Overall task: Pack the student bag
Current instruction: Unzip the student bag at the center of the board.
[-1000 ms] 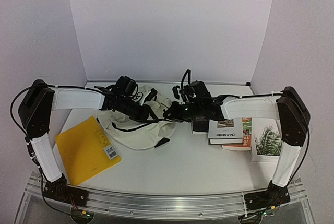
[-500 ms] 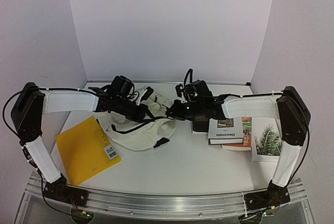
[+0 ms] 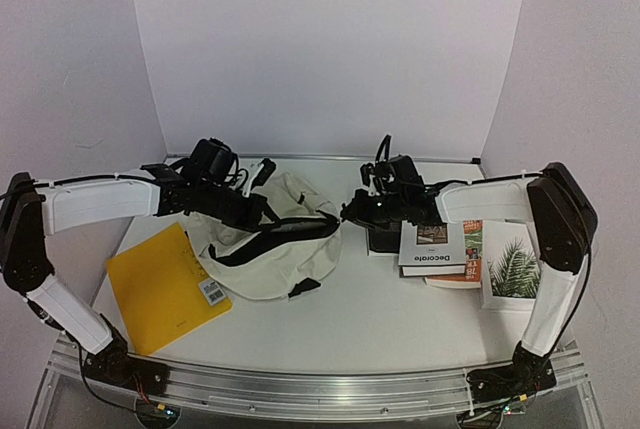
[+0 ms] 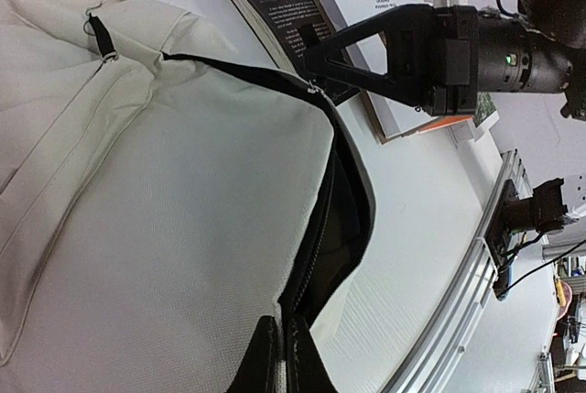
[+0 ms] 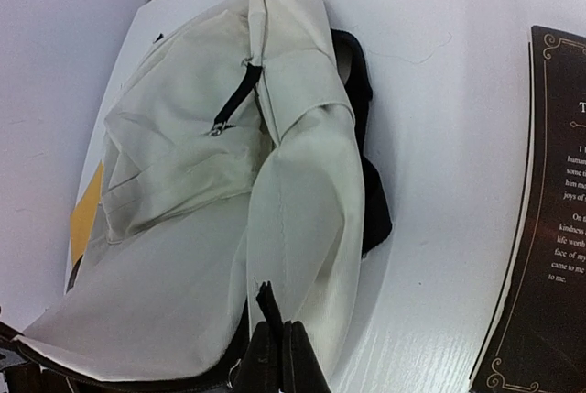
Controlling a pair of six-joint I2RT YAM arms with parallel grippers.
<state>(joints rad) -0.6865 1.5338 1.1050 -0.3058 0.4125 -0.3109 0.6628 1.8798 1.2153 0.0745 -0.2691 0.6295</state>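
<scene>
The student bag, cream fabric with black zipper trim, lies at mid-table between both arms. My left gripper is shut on the black zipper edge of the bag; its fingertips pinch the trim at the bottom of the left wrist view. The zipper mouth gapes a little, dark inside. My right gripper is shut on a small black tab at the bag's right end. From the left wrist view the right gripper sits by the zipper's far end.
A yellow notebook lies left of the bag. Right of the bag lie a black book, a white "Decorate" book, an orange book and a palm-leaf book. White walls enclose the table.
My left gripper closed on the zipper edge and drew back to the left. The right gripper shifted right. The bag now lies stretched wider between them.
</scene>
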